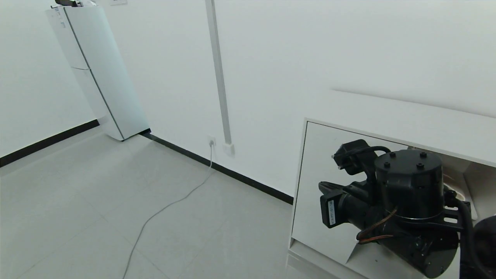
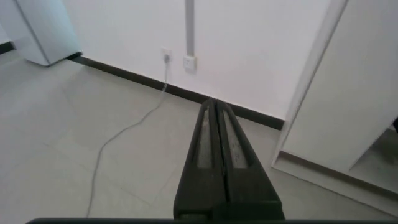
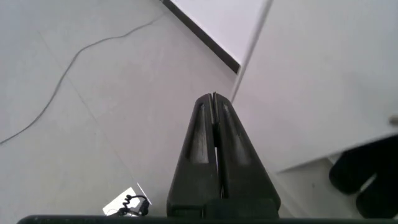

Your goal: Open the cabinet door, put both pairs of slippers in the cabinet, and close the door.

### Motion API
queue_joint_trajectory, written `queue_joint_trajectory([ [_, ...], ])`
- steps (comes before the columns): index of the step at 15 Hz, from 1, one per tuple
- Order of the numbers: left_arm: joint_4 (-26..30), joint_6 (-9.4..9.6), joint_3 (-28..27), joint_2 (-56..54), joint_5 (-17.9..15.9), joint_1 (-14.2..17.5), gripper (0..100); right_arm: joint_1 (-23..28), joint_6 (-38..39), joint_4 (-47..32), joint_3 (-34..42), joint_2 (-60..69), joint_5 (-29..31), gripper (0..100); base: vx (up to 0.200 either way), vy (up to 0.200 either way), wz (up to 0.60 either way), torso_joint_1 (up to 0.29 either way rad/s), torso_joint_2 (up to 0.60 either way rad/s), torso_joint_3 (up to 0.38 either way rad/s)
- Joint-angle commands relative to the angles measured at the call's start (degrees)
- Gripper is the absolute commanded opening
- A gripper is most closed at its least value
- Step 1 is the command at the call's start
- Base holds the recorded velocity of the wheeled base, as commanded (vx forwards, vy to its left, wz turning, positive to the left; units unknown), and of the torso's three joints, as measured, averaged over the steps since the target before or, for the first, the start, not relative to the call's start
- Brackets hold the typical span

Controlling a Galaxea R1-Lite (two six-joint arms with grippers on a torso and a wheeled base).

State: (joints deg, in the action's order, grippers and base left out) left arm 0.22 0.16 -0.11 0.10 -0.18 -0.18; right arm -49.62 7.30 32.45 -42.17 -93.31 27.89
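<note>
Head view: cabinet door [image 1: 321, 182] hangs open at lower right, with a black arm [image 1: 403, 205] in front of the cabinet's opening. Left wrist view: left jaws pressed together over the floor [image 2: 74, 124], door off to one side. Right wrist view: right jaws closed up too, near the door's edge.

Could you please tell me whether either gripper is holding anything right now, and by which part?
Nothing is held: the left gripper and the right gripper are both shut, with nothing caught between their jaws.
</note>
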Motion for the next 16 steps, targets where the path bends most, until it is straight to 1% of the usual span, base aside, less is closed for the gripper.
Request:
queue_joint_trajectory([
  [1,0.0,0.02,0.0,0.0,0.0,0.0,0,0.0,-0.2,0.0,0.2,-0.4,0.1,0,0.0,0.0,0.0,0.095,-0.24,-0.149],
  [11,0.0,0.02,0.0,0.0,0.0,0.0,0,0.9,0.0,0.5,0.3,-1.0,0.1,0,0.0,0.0,-0.6,0.018,-0.03,-0.018],
  [14,0.0,0.02,0.0,0.0,0.0,0.0,0,1.7,0.0,2.4,0.4,-2.1,0.1,0,0.0,0.0,-0.6,0.006,0.01,-0.004],
  [16,0.0,0.02,0.0,0.0,0.0,0.0,0,1.8,-0.2,3.4,1.0,-2.1,0.1,0,0.0,0.0,0.0,0.0,0.0,0.0],
])
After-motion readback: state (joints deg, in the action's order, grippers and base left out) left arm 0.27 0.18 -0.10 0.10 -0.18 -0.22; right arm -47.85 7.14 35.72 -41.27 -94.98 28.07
